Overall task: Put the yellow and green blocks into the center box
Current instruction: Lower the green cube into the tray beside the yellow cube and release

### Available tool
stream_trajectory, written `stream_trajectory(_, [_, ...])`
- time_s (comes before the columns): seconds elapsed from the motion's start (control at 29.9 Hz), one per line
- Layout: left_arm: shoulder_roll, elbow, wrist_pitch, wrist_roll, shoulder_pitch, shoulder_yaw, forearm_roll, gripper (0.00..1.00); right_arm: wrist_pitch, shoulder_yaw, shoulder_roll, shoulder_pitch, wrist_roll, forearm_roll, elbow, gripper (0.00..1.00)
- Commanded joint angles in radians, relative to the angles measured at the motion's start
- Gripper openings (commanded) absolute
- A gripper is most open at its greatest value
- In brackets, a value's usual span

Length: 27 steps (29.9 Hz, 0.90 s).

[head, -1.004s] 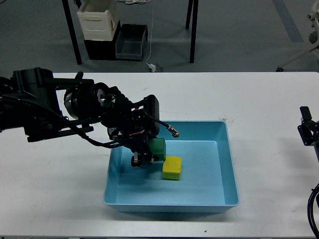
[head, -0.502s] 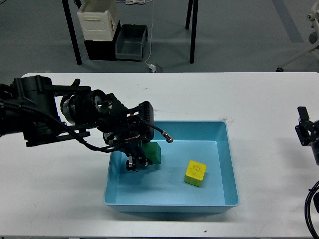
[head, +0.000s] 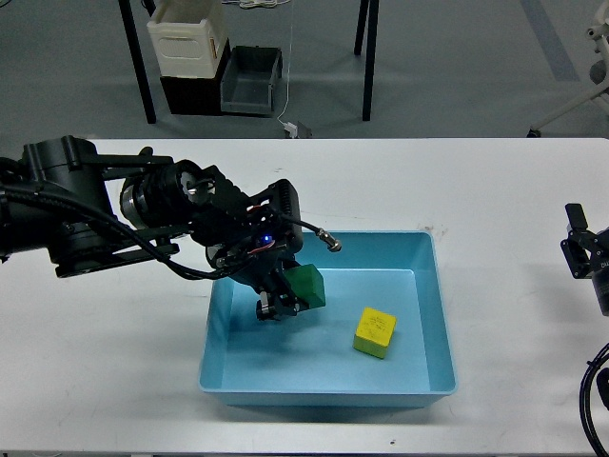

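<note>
A light blue box (head: 433, 314) sits on the white table (head: 495, 190). A yellow block (head: 374, 331) lies inside it, right of the middle of the floor. My left gripper (head: 278, 303) reaches into the box's left part and is letting go of a green block (head: 306, 285), which is tilted and just above the box floor. My right gripper (head: 582, 249) is at the far right edge of the view, well away from the box; it is dark and its fingers cannot be told apart.
My left arm (head: 95, 205) lies across the left half of the table. A cable plug (head: 330, 243) sticks out over the box's back rim. On the floor behind the table stand a white bin (head: 187, 38) and a grey bin (head: 251, 80).
The yellow block moved from beside the green block to the right inside the box. My left gripper shifted slightly, and the green block is now tilted.
</note>
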Motion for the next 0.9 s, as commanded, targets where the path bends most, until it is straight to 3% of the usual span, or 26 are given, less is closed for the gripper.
stream_trajectory(0.0, [0.003, 0.002, 0.000, 0.000, 0.010, -0.033, -0.093, 1.00, 0.001, -0.045, 0.001, 0.008, 0.000, 0.001, 0.001, 1.00])
stream_trajectory(0.2, [0.005, 0.002, 0.000, 0.000, 0.054, -0.031, -0.092, 0.97, 0.001, -0.053, 0.010, 0.006, 0.000, 0.001, -0.002, 1.00])
stream_trajectory(0.27, [0.006, 0.002, 0.000, 0.000, 0.056, -0.028, -0.074, 0.88, -0.001, -0.051, 0.018, 0.006, 0.000, 0.001, -0.002, 1.00])
stream_trajectory(0.33, [0.014, 0.002, 0.000, 0.000, 0.059, -0.025, -0.020, 0.68, -0.001, -0.051, 0.019, 0.006, 0.000, 0.001, -0.002, 1.00])
stream_trajectory(0.44, [0.015, 0.002, 0.000, 0.000, 0.064, -0.019, 0.043, 0.49, -0.001, -0.051, 0.021, 0.006, 0.000, 0.001, -0.002, 1.00])
stream_trajectory(0.54, [0.015, 0.003, 0.000, 0.000, 0.067, -0.014, 0.065, 0.43, -0.001, -0.051, 0.021, 0.006, 0.000, 0.001, -0.002, 1.00])
stream_trajectory(0.64, [0.011, 0.005, 0.000, 0.000, 0.067, -0.013, 0.062, 0.53, -0.001, -0.051, 0.021, 0.006, 0.000, 0.001, 0.000, 1.00])
stream_trajectory(0.7, [0.012, 0.005, 0.000, 0.000, 0.065, -0.016, 0.052, 0.77, 0.001, -0.054, 0.021, 0.006, 0.000, 0.001, 0.000, 1.00])
stream_trajectory(0.74, [0.012, 0.005, 0.000, 0.000, 0.067, -0.016, 0.054, 0.82, 0.002, -0.054, 0.019, 0.006, 0.000, 0.001, 0.000, 1.00])
stream_trajectory(0.87, [0.012, 0.008, 0.000, 0.000, 0.067, -0.016, 0.052, 0.87, 0.004, -0.056, 0.019, 0.005, 0.000, 0.001, 0.001, 1.00])
